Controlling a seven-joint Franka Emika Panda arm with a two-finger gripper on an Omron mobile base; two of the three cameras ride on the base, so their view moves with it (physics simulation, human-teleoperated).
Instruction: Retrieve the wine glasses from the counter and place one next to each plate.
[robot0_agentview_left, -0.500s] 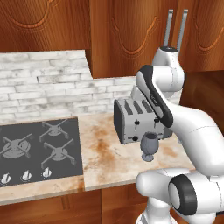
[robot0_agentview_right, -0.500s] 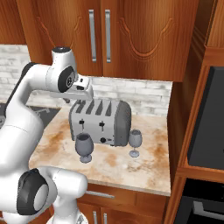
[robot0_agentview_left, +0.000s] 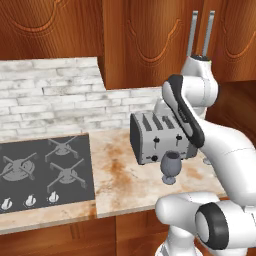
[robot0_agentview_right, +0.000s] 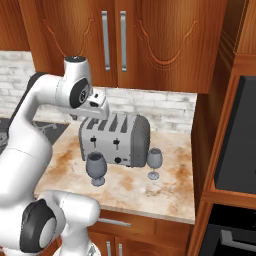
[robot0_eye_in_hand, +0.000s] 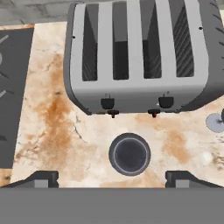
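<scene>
Standing upright, stem vertical, larger wine glass (robot0_eye_in_hand: 129, 154) is seen rim-on below spread claw (robot0_eye_in_hand: 112, 177), before toaster (robot0_eye_in_hand: 142, 57) on tabletop (robot0_eye_in_hand: 52, 131).

The toaster (robot0_eye_in_hand: 140, 57) stands just behind the larger glass (robot0_eye_in_hand: 129, 154), blocking that side. Bare surface (robot0_eye_in_hand: 57, 131) lies open in front and left; the smaller glass (robot0_agentview_right: 154, 163) stands apart to the right.

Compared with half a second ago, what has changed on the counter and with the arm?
Only the arm has moved slightly. The gripper is still open above the larger wine glass, holding nothing. The smaller wine glass, the toaster and the counter are as before.
</scene>
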